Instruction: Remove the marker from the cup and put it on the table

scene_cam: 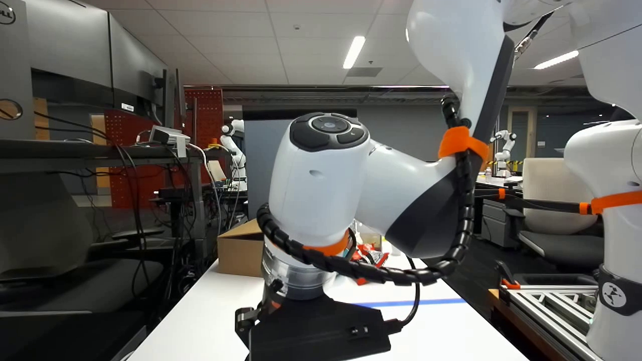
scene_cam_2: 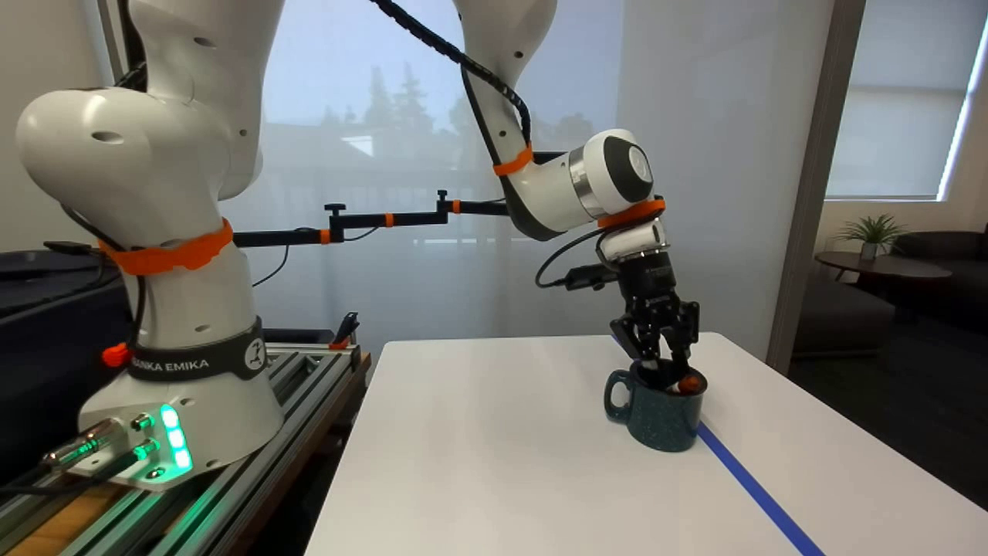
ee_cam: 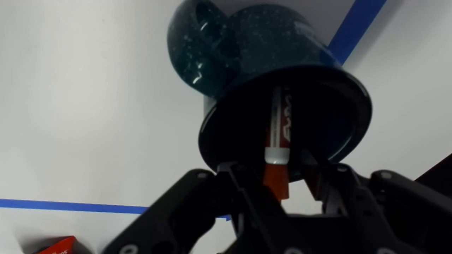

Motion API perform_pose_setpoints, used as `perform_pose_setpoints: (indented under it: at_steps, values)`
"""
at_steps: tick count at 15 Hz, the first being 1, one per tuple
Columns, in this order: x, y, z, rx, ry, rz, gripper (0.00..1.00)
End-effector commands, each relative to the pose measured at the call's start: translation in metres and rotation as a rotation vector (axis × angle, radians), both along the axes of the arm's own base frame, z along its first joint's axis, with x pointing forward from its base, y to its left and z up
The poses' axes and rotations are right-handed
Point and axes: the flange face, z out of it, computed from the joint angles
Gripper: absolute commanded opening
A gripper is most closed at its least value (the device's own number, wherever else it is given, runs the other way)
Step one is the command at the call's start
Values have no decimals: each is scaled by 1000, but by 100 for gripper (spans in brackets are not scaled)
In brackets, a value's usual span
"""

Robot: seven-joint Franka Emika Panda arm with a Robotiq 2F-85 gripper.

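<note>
The cup point(scene_cam_2: 665, 421) is a dark teal speckled mug standing upright on the white table point(scene_cam_2: 494, 448); it also shows in the wrist view point(ee_cam: 275, 42). The marker point(ee_cam: 279, 134) leans inside it, with a dark red label, white collar and orange end. Its orange end point(scene_cam_2: 691, 384) shows at the rim in an exterior view. My gripper point(scene_cam_2: 665, 367) points down at the cup's mouth. In the wrist view its fingers point(ee_cam: 270, 164) are apart, one on each side of the marker's orange end, with a gap on the right. In an exterior view the arm hides cup and marker.
Blue tape point(scene_cam_2: 756, 483) runs along the table beside the cup. A red packet point(ee_cam: 58, 247) lies at the corner of the wrist view. A cardboard box point(scene_cam: 241, 250) and red clutter point(scene_cam: 368, 255) stand farther along the table.
</note>
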Motion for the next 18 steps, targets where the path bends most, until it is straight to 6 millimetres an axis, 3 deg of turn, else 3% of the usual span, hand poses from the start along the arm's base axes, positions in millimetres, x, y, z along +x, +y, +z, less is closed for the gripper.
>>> perform_pose_setpoints:
  at_steps: [1,4,5,7,8,9,10,12,18]
  values:
    - [9,6,-5,6,7,16,40]
    - [10,6,-9,5,15,16,28]
    - [10,5,-12,3,19,14,34]
    - [10,4,-15,0,23,15,29]
    - [10,3,-17,-3,25,16,21]
    - [10,3,-17,-4,27,17,5]
    - [10,4,-15,-4,24,18,0]
    - [9,7,-10,-3,20,25,5]
    - [2,20,15,-16,-9,51,5]
